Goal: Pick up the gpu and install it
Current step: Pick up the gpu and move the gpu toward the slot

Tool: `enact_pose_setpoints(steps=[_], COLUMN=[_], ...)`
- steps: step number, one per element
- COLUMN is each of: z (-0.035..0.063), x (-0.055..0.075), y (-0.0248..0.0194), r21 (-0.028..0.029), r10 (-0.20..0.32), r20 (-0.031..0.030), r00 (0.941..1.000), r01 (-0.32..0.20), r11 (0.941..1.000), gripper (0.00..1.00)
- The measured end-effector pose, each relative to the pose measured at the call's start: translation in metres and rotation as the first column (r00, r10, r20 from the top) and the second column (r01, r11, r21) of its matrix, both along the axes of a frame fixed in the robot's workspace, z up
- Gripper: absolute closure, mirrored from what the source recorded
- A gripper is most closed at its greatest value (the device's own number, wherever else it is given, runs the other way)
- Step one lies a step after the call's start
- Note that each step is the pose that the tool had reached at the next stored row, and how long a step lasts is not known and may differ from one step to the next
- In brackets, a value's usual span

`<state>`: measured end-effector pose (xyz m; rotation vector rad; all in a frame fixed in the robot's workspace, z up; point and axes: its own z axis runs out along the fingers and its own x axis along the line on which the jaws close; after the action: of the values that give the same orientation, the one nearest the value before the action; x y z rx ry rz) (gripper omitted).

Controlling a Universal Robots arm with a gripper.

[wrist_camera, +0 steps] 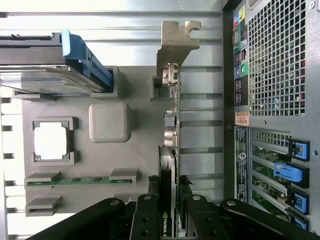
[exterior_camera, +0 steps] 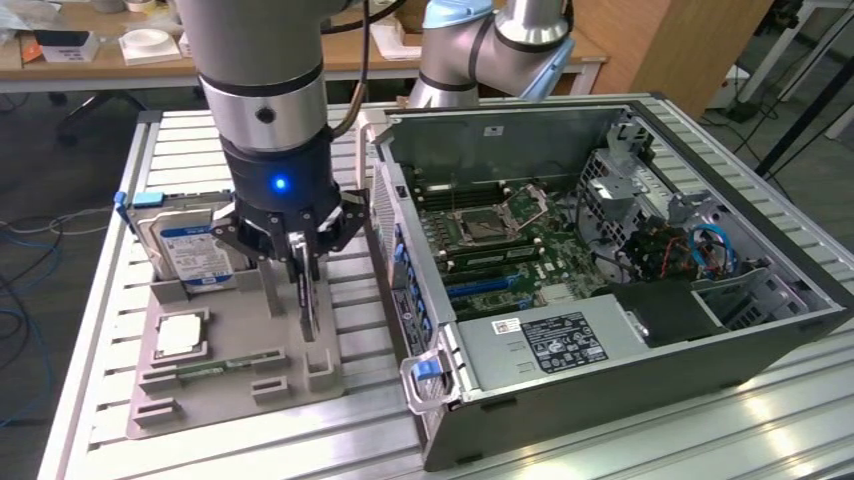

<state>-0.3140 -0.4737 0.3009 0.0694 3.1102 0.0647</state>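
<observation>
The gpu (exterior_camera: 308, 297) is a thin dark card held on edge above the grey holder (exterior_camera: 227, 385) on the exterior view's left. My gripper (exterior_camera: 302, 258) comes down over the card's top edge from above. In the wrist view the gpu (wrist_camera: 170, 125) runs edge-on, its metal bracket at the far end. There my gripper (wrist_camera: 169, 217) has one black finger (wrist_camera: 146, 217) pressed against each face of the card, shut on it. The card's lower edge hangs clear of the holder (wrist_camera: 135, 150).
The holder carries a silver hard drive (exterior_camera: 195, 245), a square processor (exterior_camera: 180, 335) and a slim green memory stick (exterior_camera: 227, 366). The open computer case (exterior_camera: 627, 340) lies close on the exterior view's right, motherboard (exterior_camera: 514, 250) exposed. A second arm (exterior_camera: 494, 50) stands behind it.
</observation>
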Motion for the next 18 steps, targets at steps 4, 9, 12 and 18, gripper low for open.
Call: enact_pose_setpoints(steps=[4, 9, 12, 18], z=[0.0003, 0.0044, 0.0097, 0.0331], x=[0.0, 0.0, 0.0, 0.0], y=[0.0002, 0.0005, 0.0006, 0.0007], r21=[-0.0001, -0.0001, 0.0, -0.0001], r10=[0.0, -0.001, -0.001, -0.001], r20=[-0.0002, -0.0001, 0.0, 0.0011], r00=[1.0, 1.0, 1.0, 1.0], r01=[0.0, 0.001, 0.001, 0.001], r11=[1.0, 1.0, 1.0, 1.0], gripper=[0.74, 0.74, 0.74, 0.74])
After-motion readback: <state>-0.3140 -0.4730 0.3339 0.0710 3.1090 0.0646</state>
